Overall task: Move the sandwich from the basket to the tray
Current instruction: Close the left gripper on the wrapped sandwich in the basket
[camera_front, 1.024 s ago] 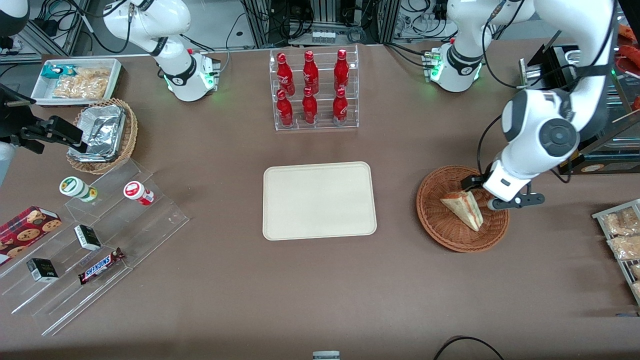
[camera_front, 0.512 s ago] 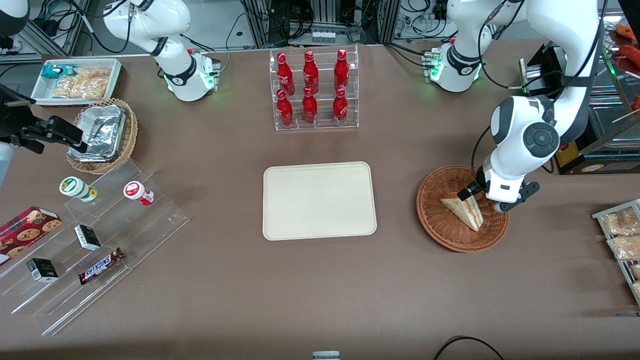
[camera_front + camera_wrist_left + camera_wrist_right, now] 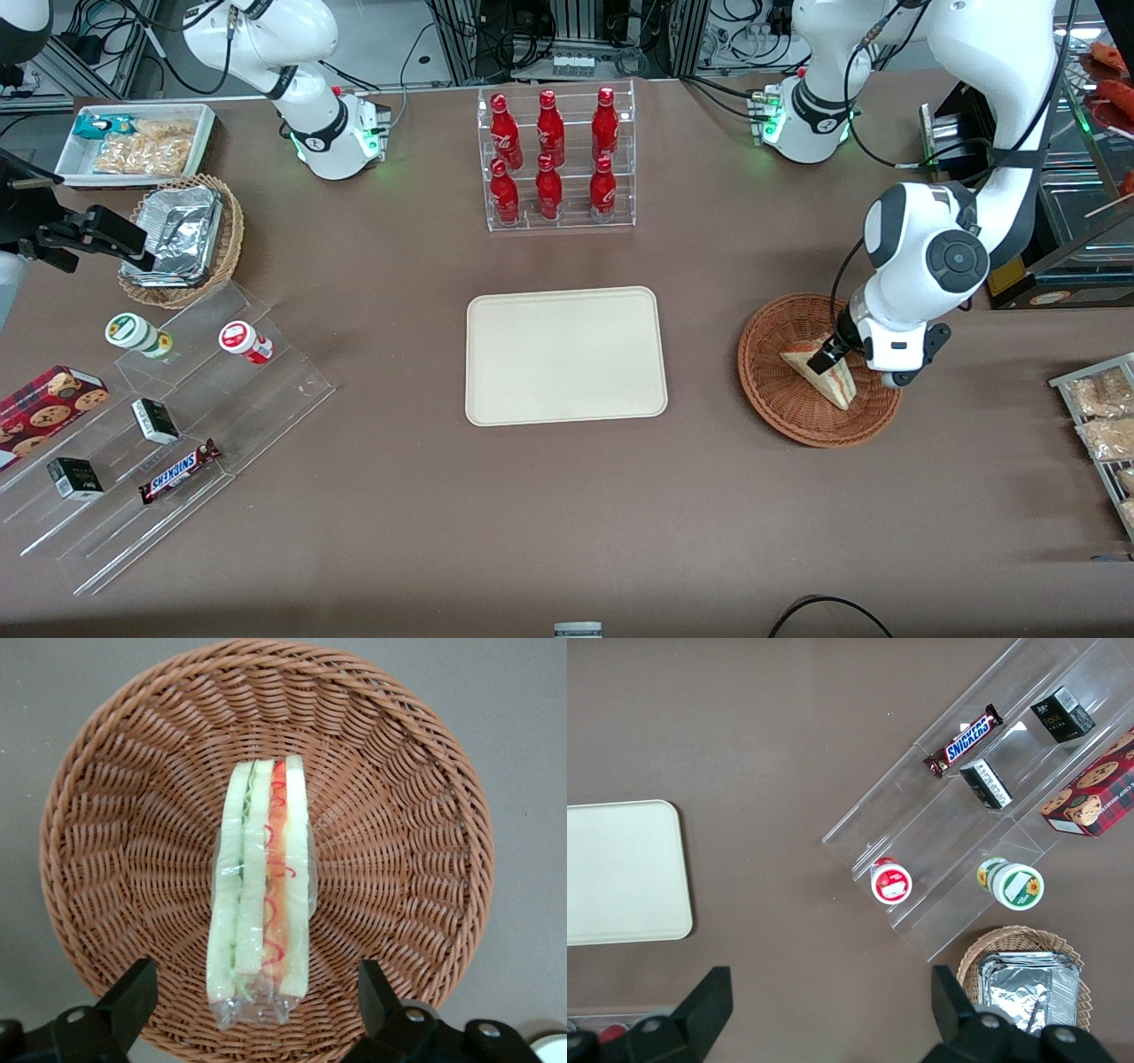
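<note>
Two black fingers (image 3: 133,997) of the gripper (image 3: 252,1010) are spread wide, wider than the sandwich (image 3: 261,895) is thick, and nothing is held or touched by them; the wedge is seen lying between and just ahead of the fingertips. From the front camera the gripper (image 3: 852,359) is seen lowered over the basket (image 3: 780,399), with one dark finger directly above the sandwich (image 3: 819,372), on the side farther from that camera. The basket (image 3: 106,815) is round and shallow, woven of reddish-brown wicker in radiating ribs with a braided rim, and is set directly below the gripper. The sandwich is wrapped in clear film that is crimped at the end nearest the fingers. Pale bread slices are stood on edge, with green filling along one seam and red and pink along the other. Its long axis is run straight away from the gripper, in line with the gap between the fingers. The tray (image 3: 565,355), flat, cream-coloured, rectangular with rounded corners, is set well apart from the gripper, toward the parked arm's end of the table.
</note>
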`<state>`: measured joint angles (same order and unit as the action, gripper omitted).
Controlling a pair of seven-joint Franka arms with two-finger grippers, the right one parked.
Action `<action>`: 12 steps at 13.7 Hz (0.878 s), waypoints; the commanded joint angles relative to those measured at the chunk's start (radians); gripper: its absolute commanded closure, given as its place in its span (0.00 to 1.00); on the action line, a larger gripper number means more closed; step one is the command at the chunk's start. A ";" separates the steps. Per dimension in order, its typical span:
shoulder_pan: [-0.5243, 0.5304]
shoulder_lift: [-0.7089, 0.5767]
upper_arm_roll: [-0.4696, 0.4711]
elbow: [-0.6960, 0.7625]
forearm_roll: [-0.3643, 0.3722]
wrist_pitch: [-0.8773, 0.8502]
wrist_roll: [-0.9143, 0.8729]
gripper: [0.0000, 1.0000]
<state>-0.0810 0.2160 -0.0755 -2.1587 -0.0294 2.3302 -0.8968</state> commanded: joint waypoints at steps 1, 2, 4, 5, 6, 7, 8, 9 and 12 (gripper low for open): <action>-0.011 0.039 0.003 0.026 -0.036 0.008 -0.024 0.00; -0.011 0.051 0.003 0.028 -0.040 0.011 -0.024 0.00; -0.013 0.078 0.003 0.026 -0.041 0.037 -0.024 0.00; -0.013 0.094 0.003 0.026 -0.041 0.049 -0.024 0.00; -0.013 0.103 0.003 0.026 -0.041 0.058 -0.022 0.00; -0.013 0.108 0.003 0.026 -0.038 0.058 -0.019 0.00; -0.013 0.112 0.005 0.028 -0.037 0.058 -0.017 0.05; -0.014 0.112 0.005 0.029 -0.034 0.058 -0.017 0.32; -0.014 0.106 0.005 0.036 -0.014 0.051 0.004 0.91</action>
<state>-0.0855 0.3218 -0.0755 -2.1403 -0.0546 2.3838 -0.9010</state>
